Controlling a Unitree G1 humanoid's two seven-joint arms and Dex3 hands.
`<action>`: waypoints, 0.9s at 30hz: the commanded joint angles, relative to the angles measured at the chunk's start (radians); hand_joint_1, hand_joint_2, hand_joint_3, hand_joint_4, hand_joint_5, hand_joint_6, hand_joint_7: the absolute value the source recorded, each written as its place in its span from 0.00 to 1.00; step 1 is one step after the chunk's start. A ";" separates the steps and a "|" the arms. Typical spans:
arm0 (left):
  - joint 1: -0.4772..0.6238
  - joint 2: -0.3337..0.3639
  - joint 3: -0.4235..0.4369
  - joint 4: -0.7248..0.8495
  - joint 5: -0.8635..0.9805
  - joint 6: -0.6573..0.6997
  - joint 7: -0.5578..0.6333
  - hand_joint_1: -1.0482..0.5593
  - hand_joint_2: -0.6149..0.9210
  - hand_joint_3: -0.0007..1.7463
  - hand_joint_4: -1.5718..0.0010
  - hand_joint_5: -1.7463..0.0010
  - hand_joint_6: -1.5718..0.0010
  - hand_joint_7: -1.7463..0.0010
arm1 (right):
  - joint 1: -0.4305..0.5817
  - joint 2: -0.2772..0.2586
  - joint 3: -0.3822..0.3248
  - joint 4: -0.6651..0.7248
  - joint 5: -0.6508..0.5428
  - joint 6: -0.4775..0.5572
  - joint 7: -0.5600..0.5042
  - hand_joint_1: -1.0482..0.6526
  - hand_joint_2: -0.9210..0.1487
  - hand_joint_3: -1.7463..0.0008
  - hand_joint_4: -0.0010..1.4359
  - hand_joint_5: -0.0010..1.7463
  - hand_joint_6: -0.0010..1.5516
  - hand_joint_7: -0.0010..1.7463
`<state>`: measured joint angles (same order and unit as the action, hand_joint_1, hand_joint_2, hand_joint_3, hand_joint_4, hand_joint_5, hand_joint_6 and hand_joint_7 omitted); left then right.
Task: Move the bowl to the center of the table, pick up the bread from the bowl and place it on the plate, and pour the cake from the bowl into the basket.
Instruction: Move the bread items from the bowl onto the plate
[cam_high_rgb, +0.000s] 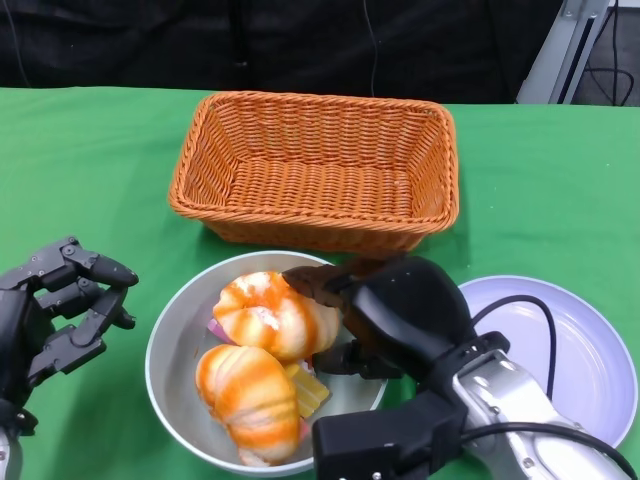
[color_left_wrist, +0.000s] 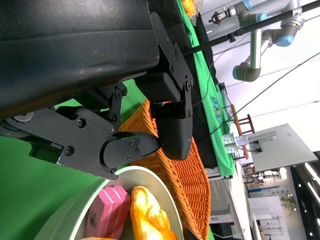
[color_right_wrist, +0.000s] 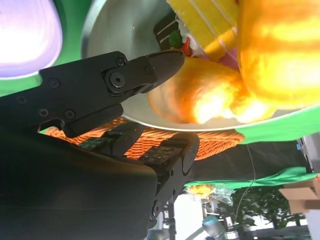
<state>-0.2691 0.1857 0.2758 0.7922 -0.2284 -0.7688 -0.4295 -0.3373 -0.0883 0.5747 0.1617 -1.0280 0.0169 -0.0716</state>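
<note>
I saw the right robot hand (cam_high_rgb: 375, 320), fingers apart, reaching the upper bread (cam_high_rgb: 272, 315) at its 3 o'clock; the left robot hand (cam_high_rgb: 55, 315) idled loosely open, farther off.

One wicker basket (cam_high_rgb: 315, 170) stands on the green counter (cam_high_rgb: 90, 170). There is one bowl (cam_high_rgb: 175, 345) and one pale plate (cam_high_rgb: 580, 350). In the bowl lie two orange-striped bread rolls, one (cam_high_rgb: 270, 315) toward the basket and the other (cam_high_rgb: 250, 395) nearer the robot. One yellow cake piece (cam_high_rgb: 310, 392) shows between them, and the left wrist view shows one pink cake piece (color_left_wrist: 107, 212) as well. Two black hands are in view: the left hand (cam_high_rgb: 55, 315) and the right hand (cam_high_rgb: 385, 315).
</note>
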 joint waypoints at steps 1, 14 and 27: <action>0.003 0.007 0.005 0.008 -0.004 -0.012 0.015 0.55 0.90 0.35 0.51 0.16 0.46 0.35 | -0.031 0.009 0.021 0.050 -0.008 0.014 -0.021 0.15 0.00 0.98 0.38 0.03 0.32 0.00; 0.017 0.002 -0.003 -0.003 0.019 -0.027 0.045 0.54 0.92 0.33 0.50 0.17 0.46 0.35 | -0.142 0.056 0.125 0.297 -0.046 0.051 -0.155 0.16 0.00 0.99 0.36 0.01 0.32 0.00; 0.019 0.001 -0.010 -0.001 0.014 -0.038 0.045 0.54 0.94 0.29 0.50 0.19 0.44 0.39 | -0.222 0.121 0.205 0.525 -0.037 0.037 -0.284 0.20 0.00 1.00 0.40 0.02 0.34 0.01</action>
<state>-0.2596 0.1801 0.2624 0.7918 -0.2114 -0.7915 -0.3947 -0.5782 0.0325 0.7580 0.6466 -1.0690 0.0656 -0.3569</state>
